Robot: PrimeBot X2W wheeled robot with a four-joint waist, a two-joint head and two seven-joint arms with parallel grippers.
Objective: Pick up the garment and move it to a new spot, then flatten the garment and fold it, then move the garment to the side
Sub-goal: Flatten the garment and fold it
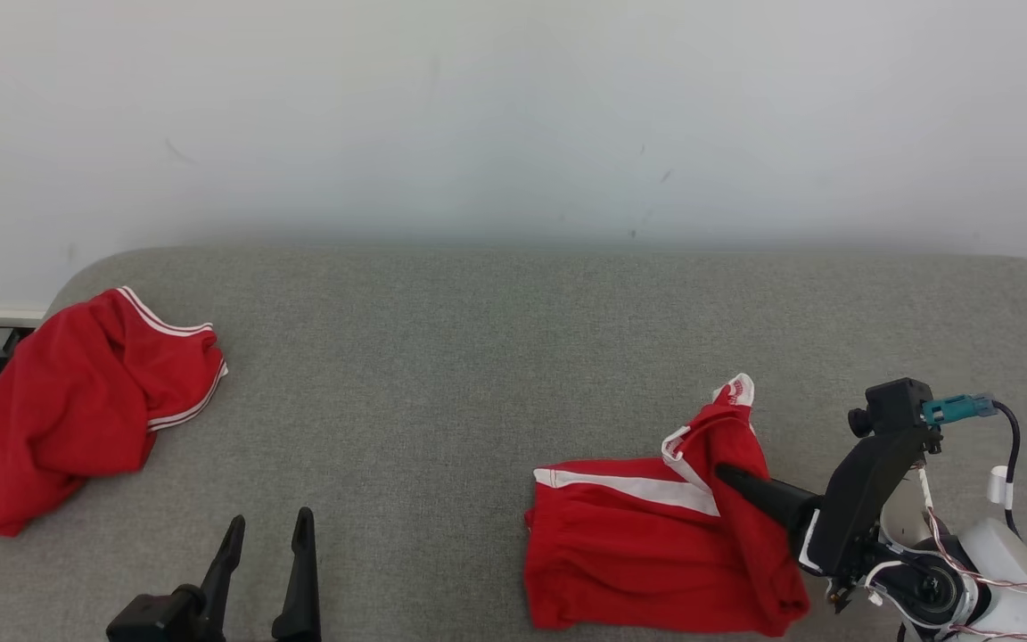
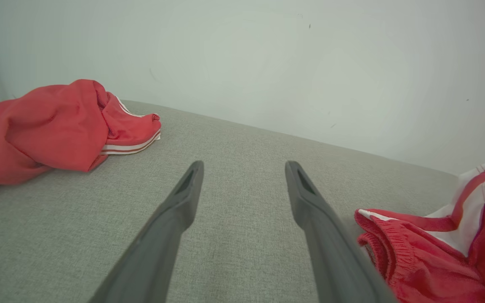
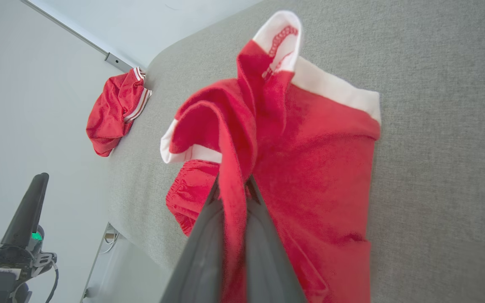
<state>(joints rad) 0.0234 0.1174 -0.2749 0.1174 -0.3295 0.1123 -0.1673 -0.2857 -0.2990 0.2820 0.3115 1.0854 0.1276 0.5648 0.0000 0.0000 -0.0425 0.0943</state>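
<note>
Two red pieces of clothing with white trim lie on the grey fabric surface [image 1: 442,374]. The right jaws are clamped on a raised fold of the garment [image 1: 647,553], and the rest of it lies spread beneath and ahead of them. The left jaws stand wide apart, holding nothing. The second garment [image 1: 68,410] lies crumpled ahead of them, well off to their left. Red stitching on the white band [image 3: 278,38] beyond the right jaws is unreadable.
</note>
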